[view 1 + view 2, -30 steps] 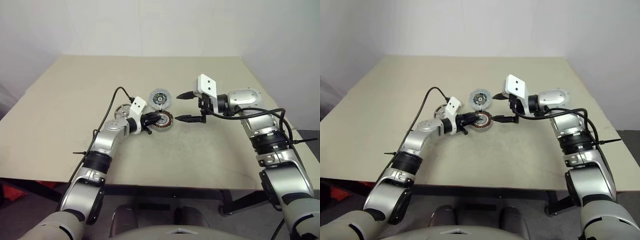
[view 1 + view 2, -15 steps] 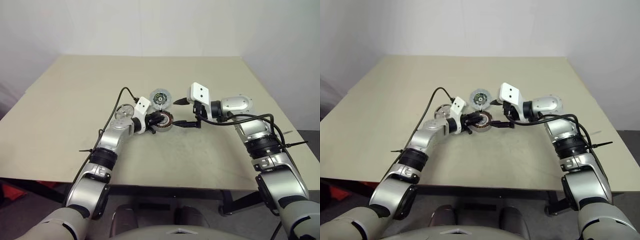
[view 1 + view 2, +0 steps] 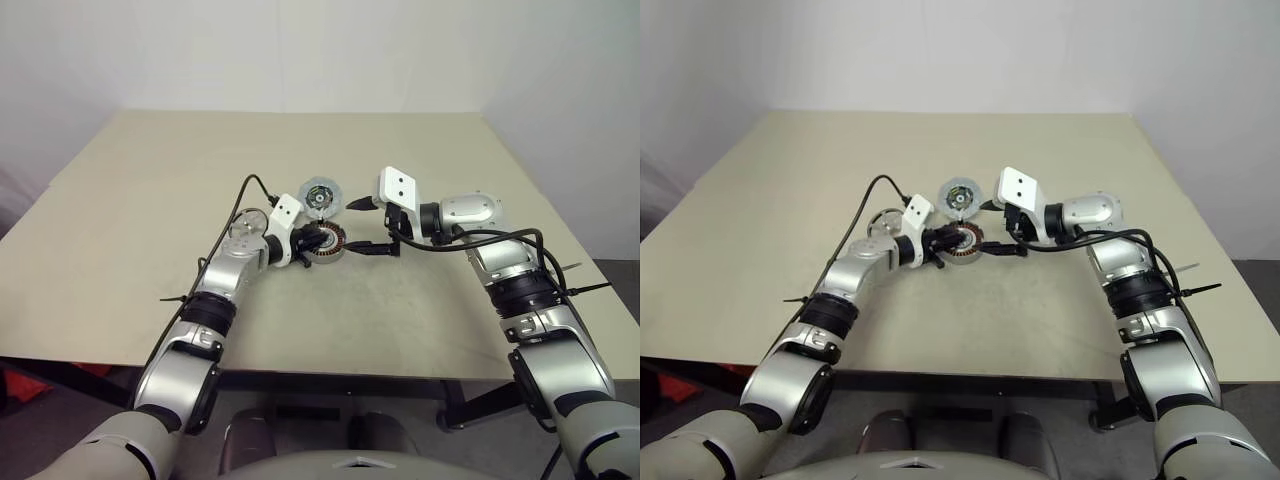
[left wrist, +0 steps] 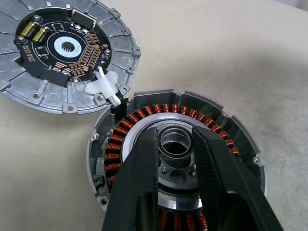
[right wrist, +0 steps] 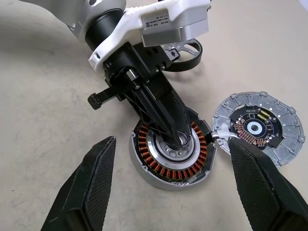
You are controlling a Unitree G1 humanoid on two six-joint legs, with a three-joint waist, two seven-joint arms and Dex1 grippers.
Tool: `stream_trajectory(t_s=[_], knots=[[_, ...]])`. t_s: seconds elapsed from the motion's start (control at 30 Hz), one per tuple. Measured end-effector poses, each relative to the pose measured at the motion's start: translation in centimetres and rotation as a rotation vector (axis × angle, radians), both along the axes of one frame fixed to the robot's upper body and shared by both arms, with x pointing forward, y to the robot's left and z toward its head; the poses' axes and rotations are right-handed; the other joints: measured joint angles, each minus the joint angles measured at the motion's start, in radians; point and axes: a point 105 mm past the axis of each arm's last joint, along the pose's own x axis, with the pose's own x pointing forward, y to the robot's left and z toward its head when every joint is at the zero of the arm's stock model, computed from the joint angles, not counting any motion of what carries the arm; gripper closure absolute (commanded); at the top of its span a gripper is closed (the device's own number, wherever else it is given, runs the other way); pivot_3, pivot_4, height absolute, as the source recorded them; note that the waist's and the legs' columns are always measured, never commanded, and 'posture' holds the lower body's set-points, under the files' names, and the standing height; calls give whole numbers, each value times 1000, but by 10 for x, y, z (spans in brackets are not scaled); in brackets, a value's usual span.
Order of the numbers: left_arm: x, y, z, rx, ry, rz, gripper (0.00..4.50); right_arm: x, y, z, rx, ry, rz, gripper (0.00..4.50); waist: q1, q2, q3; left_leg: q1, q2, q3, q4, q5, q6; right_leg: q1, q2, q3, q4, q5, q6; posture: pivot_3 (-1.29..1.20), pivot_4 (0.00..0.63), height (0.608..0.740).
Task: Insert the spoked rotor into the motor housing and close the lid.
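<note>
Over the last second almost nothing changes around the motor housing [image 5: 166, 172]. The left pincer [image 4: 175, 137] stays over it, with its two black fingers together on the silver centre hub, one on each side. The right pincer [image 3: 357, 227] stays just beside the housing on the robot's right side, with its fingers wide apart and holding nothing; it only settles a little nearer to the rim. I judge that this is a steadying or positioning step and that the real insertion has not begun yet.

The housing sits on the desk [image 3: 400, 330] with its ring of copper coils uncovered and no rotor inside. The lid [image 4: 62, 48] lies flat and open just behind the housing, with its circuit face up. It is joined to the housing edge by a small white connector.

The spoked rotor [image 3: 243, 224] lies on the desk near the housing on the robot's left side. It is partly hidden behind the left wrist, and neither pincer touches it. The left pincer is therefore busy with the hub while the rotor waits behind its own arm. The open right pincer is on the opposite side of the housing, so to fetch the rotor one pincer probably has to leave its present place first.
</note>
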Motion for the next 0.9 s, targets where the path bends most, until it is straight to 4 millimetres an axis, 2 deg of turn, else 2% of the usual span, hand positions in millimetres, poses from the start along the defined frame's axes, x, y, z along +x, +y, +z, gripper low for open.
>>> stream_trajectory(t_s=[0.17, 0.37, 0.6, 0.73, 0.9], knots=[[0, -2, 0, 1, -1, -5, 1522, 1, 0, 0, 1, -1, -3, 323, 0, 0, 0, 0, 0, 0, 0, 0, 0, 0, 0, 0, 0, 0, 0, 0, 0, 740], [1, -2, 4, -5, -13, -1, 1522, 2, -1, -1, 4, -7, -9, 323, -1, 0, 0, 0, 0, 0, 0, 0, 0, 0, 0, 0, 0, 0, 0, 0, 0, 740], [-4, 11, 30, -95, -78, 27, 1522, 4, 1, -3, 5, -12, -14, 323, -2, 0, 0, 0, 0, 0, 0, 0, 0, 0, 0, 0, 0, 0, 0, 0, 0, 740], [-15, 27, 39, -148, -75, 57, 1522, 6, 5, -5, 13, -18, -16, 323, -4, 0, 0, 0, 1, 0, -1, 0, 0, 0, 0, 0, -1, 0, 0, 0, 0, 740], [-23, 63, 39, -135, -77, 160, 1522, 12, 10, -15, 21, 0, -58, 323, -6, 0, 0, 1, 1, 0, -1, 0, 0, 0, 1, -1, -1, 0, 0, 0, 0, 740]])
